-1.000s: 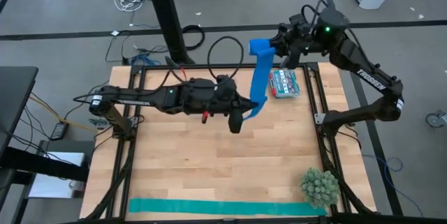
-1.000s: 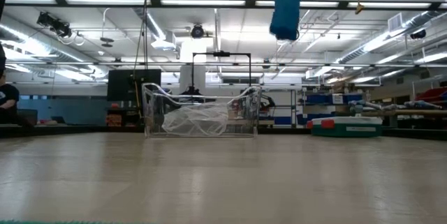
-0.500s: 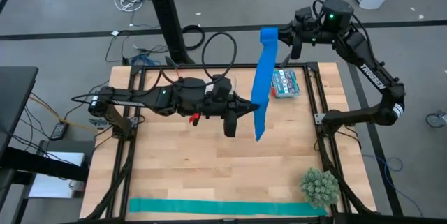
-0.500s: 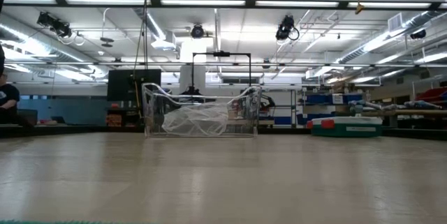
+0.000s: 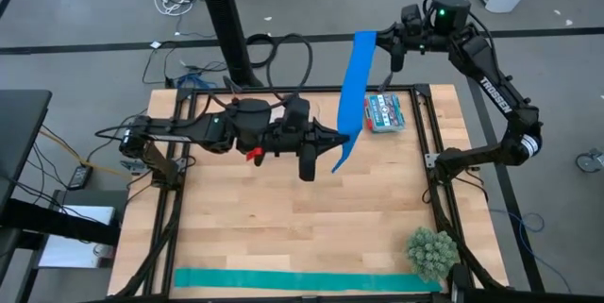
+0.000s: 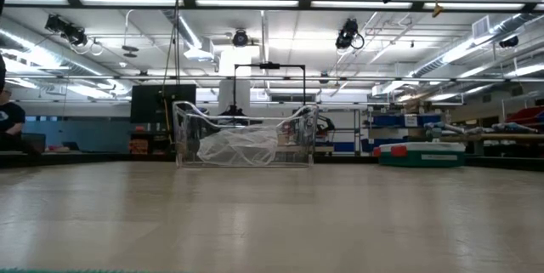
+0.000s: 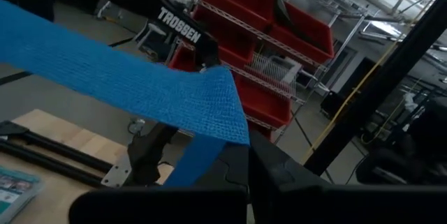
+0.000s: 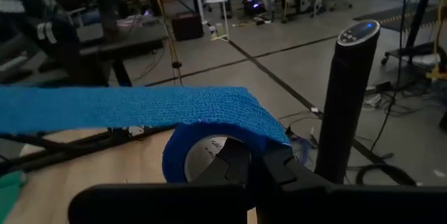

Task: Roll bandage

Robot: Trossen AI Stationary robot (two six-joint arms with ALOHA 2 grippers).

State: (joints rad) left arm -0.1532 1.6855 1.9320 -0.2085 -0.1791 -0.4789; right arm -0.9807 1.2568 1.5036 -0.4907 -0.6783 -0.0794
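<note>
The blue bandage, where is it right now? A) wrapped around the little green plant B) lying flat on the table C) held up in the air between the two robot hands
C: the blue bandage hangs above the table, stretched from the right gripper down to the left gripper, both shut on it.

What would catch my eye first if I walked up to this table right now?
The bright blue bandage, stretched taut in the air between the two dark arms: the right gripper pinches one end above the table's far edge, the left gripper the other over the middle. Next, a long teal strip lying flat along the near edge, with a spiky green plant ball beside it.
</note>
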